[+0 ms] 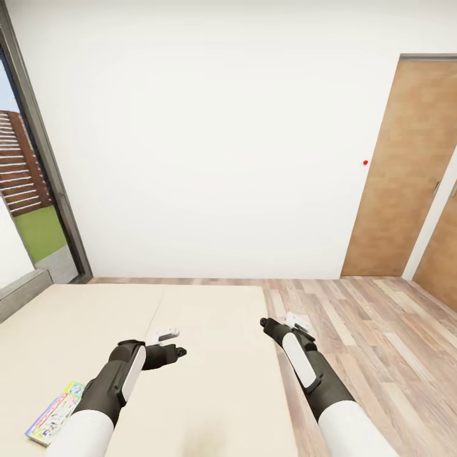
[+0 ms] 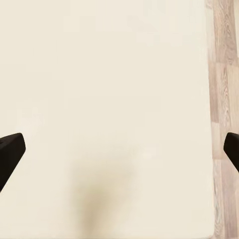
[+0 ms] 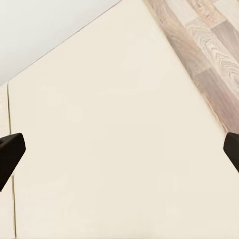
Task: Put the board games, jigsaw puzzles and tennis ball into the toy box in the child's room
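1. Board game [image 1: 56, 412]: one flat box with a pale blue printed cover and a green edge, lying flat on the bed [image 1: 209, 381] at the lower left of the head view, just beside the left forearm and partly cut off by it.
2. Bed: plain beige mattress spread across the lower left and middle of the head view, with a grey frame edge at far left; also under both wrist cameras as a bare beige surface [image 2: 109, 99] [image 3: 109, 149].
3. Left gripper [image 1: 170, 332]: released, hovering over the middle of the mattress, well apart from the board game; dark fingertips [image 2: 11, 149] wide apart at the two sides of the left wrist view, nothing between them.
4. Right gripper [image 1: 297, 320]: released, hanging over the bed's right edge where mattress meets wood-plank floor [image 1: 381, 343]; dark fingertips [image 3: 11, 152] spread to the two sides of the right wrist view, with bare mattress between.
5. Beyond the bed: white wall [image 1: 209, 139] with a small red dot [image 1: 365, 162], a wooden door [image 1: 406, 171] at right, a dark-framed window [image 1: 32, 158] at left.
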Motion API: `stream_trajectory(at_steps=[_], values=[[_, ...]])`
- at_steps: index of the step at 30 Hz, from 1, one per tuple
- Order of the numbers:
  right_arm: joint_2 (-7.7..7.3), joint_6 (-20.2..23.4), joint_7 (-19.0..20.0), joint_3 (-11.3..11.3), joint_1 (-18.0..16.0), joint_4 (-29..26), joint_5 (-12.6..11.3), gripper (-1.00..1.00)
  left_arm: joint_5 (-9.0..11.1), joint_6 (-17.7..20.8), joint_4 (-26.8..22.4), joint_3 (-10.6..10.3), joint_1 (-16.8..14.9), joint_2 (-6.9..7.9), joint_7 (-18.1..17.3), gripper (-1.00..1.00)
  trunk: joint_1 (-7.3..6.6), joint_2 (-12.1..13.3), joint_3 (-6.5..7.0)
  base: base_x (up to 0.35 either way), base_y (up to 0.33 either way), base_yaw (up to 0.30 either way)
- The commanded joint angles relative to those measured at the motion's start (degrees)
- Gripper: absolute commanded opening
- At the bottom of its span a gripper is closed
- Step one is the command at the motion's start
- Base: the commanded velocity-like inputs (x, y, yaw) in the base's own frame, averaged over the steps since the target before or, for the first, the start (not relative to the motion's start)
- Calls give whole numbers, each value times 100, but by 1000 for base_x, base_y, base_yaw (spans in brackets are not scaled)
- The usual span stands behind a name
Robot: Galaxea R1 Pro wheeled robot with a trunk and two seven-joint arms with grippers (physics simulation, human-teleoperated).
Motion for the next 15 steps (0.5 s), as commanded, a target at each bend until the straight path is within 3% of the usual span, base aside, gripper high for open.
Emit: stream_trajectory(at_steps=[1, 7, 15], values=[[-2, 8, -50, 13, -1, -8, -51, 100, 36, 34, -2, 23, -1, -5, 0, 100, 3, -5, -3, 0, 94, 0], [-1, 8, -48, 15, -1, -8, -51, 100, 36, 34, -4, 24, -1, -5, 0, 100, 3, -5, -3, 0, 114, 0], [0, 8, -49, 15, -1, -8, -51, 100, 36, 34, -5, 25, -1, -5, 0, 100, 3, -5, -3, 0, 213, 0]])
